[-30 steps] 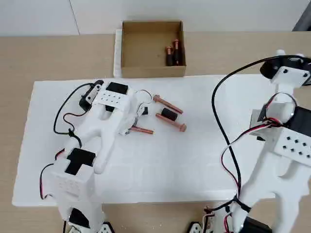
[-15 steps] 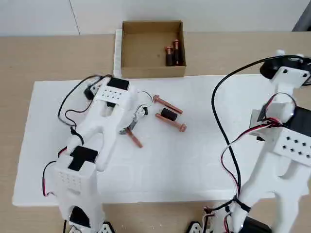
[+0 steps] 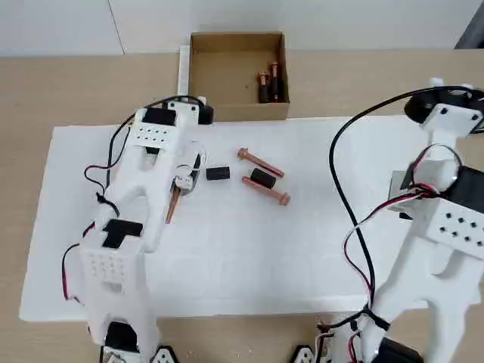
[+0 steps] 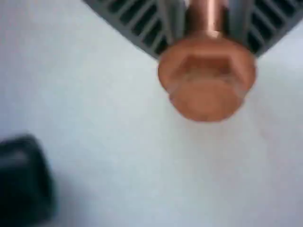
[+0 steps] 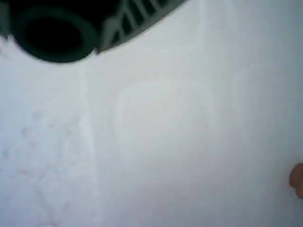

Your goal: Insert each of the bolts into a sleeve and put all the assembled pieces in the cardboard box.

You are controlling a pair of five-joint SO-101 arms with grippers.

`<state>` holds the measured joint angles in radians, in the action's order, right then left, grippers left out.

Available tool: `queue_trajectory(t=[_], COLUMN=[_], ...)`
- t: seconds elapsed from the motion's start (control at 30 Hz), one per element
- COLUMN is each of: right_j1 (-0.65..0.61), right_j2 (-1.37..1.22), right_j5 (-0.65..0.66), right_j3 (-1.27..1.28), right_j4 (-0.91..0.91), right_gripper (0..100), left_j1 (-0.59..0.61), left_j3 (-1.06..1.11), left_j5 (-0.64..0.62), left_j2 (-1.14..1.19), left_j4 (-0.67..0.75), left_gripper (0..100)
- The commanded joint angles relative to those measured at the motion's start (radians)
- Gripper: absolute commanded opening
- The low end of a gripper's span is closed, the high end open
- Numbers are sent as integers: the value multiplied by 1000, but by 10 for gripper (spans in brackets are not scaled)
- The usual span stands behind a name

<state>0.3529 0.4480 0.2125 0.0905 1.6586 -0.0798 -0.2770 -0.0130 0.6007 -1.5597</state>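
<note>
Gripping a copper-coloured hex-head metal bolt (image 4: 207, 78) by its shank, the left claw (image 3: 181, 185) is clamped on it above the white foam sheet (image 3: 302, 257), at nine o'clock from the sheet's middle. The head sits clear of the jaws, probably so the bolt can be carried to a sleeve. A loose short black cylindrical sleeve (image 3: 218, 173) lies just beside the claw at three o'clock. Further toward three o'clock lie two bare copper bolts with a loose sleeve (image 3: 265, 184) between them. At twelve o'clock on the wooden worktop (image 3: 91, 83), the brown cardboard box (image 3: 227, 76) holds two finished pieces (image 3: 269, 82). At three o'clock, the right claw (image 5: 61, 14) appears closed on another black sleeve (image 5: 52, 38), seemingly presenting its bore
</note>
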Motion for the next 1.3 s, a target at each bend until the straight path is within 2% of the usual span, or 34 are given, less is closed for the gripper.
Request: queue_trajectory(t=[0.0,0.1,0.23,0.47,0.57,0.7,0.8,1.27], right_j1=[-7,-7,-7,-7,-7,-7,-7,-7], right_j2=[41,41,41,36,33,33,33,41], right_j5=[-9,-9,-9,-9,-9,-9,-9,-9], right_j3=[-3,-3,-3,-3,-3,-3,-3,-3], right_j4=[-10,-8,-8,-12,-13,-13,-13,-15], right_gripper=[4,4,4,4,4,4,4,4], left_j1=[23,43,57,52,54,51,51,48], left_j3=[-45,-50,-48,-48,-48,-48,-59,-407], left_j5=[14,15,25,38,38,37,35,43], left_j2=[57,98,100,98,98,100,98,98], left_j4=[44,75,83,78,83,84,81,-170], left_gripper=[11,26,109,115,91,4,6,6])
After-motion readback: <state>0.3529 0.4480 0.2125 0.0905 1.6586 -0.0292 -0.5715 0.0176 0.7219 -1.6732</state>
